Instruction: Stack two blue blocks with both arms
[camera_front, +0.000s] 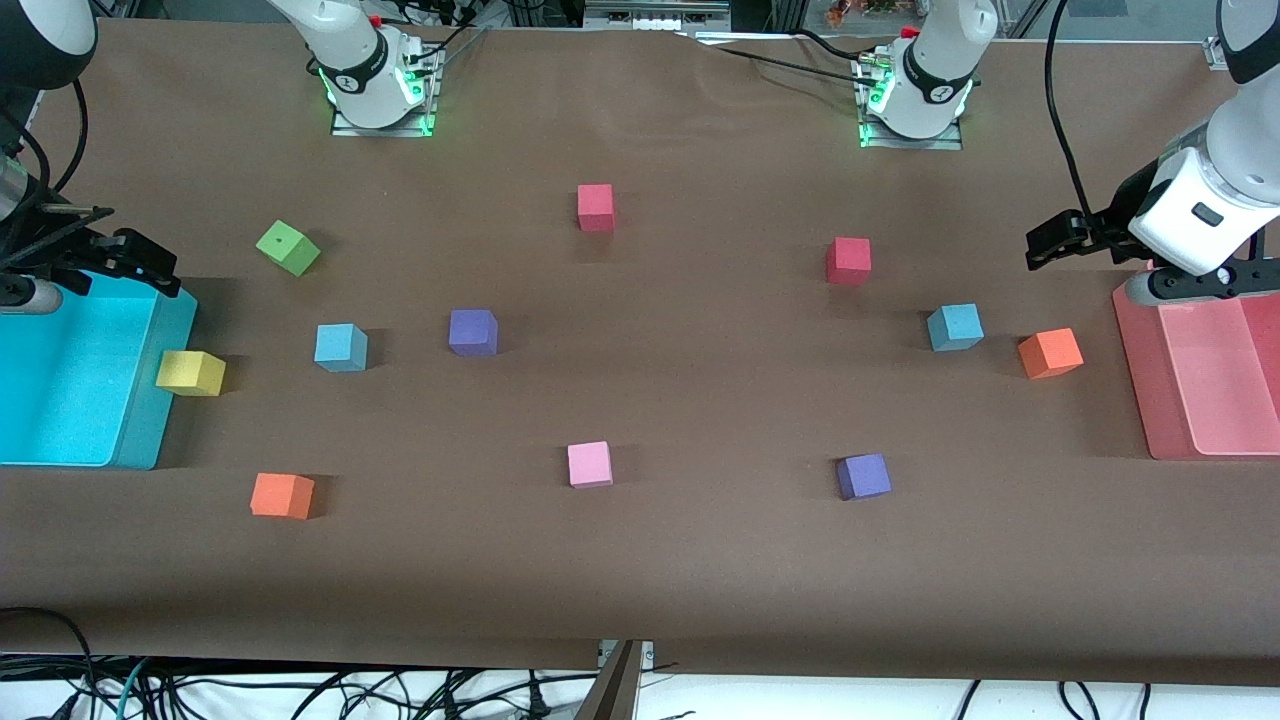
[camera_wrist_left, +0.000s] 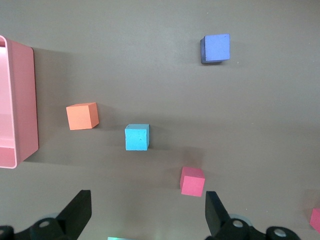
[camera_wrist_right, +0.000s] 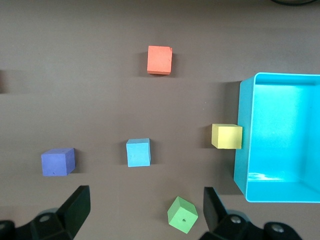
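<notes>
Blue blocks, two small matte foam cubes, sat well apart on the brown table. One blue block lay toward the right arm's end, between a yellow cube and a purple cube. The other blue block lay toward the left arm's end, just beside an orange cube.

Both cubes looked light, soft and slightly squashy, with a grippy surface, so a gentle pinch across two flat opposite faces would likely hold them. Neither was stacked yet.

The left gripper hung over the table edge by the pink bin, its fingers spread wide and empty. The right gripper hung over the rim of the large cyan bin, also wide and empty.

The table covering looked like flat brown paper or cloth. Other coloured cubes lay scattered on it. Cables trailed along the edge nearest the front camera.
</notes>
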